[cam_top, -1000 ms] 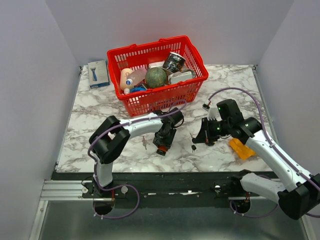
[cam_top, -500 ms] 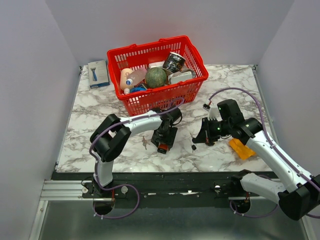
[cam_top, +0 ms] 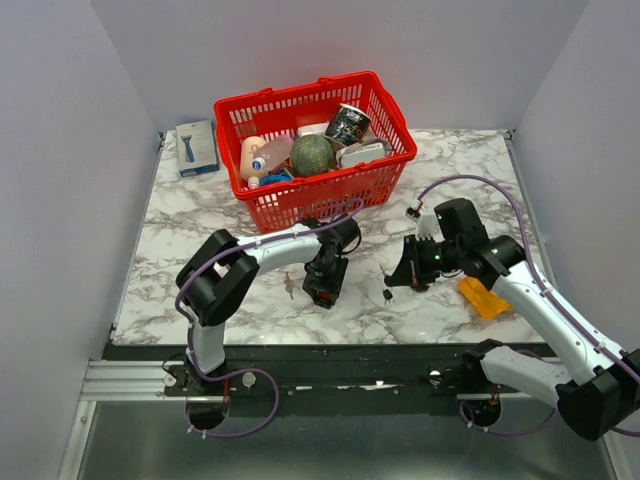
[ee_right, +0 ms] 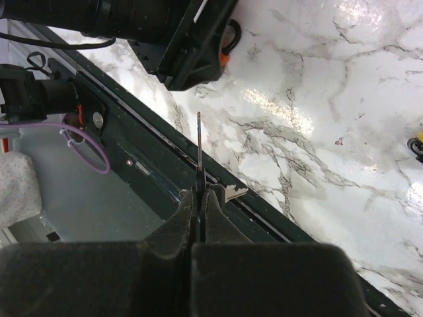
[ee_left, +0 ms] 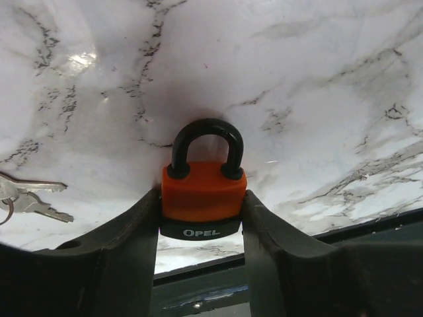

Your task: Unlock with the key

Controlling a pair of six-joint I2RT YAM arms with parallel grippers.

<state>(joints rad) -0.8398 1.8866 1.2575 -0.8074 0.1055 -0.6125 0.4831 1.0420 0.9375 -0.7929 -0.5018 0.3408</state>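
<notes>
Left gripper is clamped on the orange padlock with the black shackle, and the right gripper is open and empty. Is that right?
No. The left gripper is clamped on the orange padlock with the black shackle, but the right gripper is shut on a thin metal key, as the right wrist view shows.

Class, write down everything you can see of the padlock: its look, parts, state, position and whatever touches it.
The padlock has an orange, plastic-looking body, a black base band lettered OPEL in white, and a black curved shackle with both legs seated, so it looks locked. The left gripper clamps it, one black finger against each side. Its shackle points toward the back of the marble table; whether it touches the surface cannot be told.
</notes>
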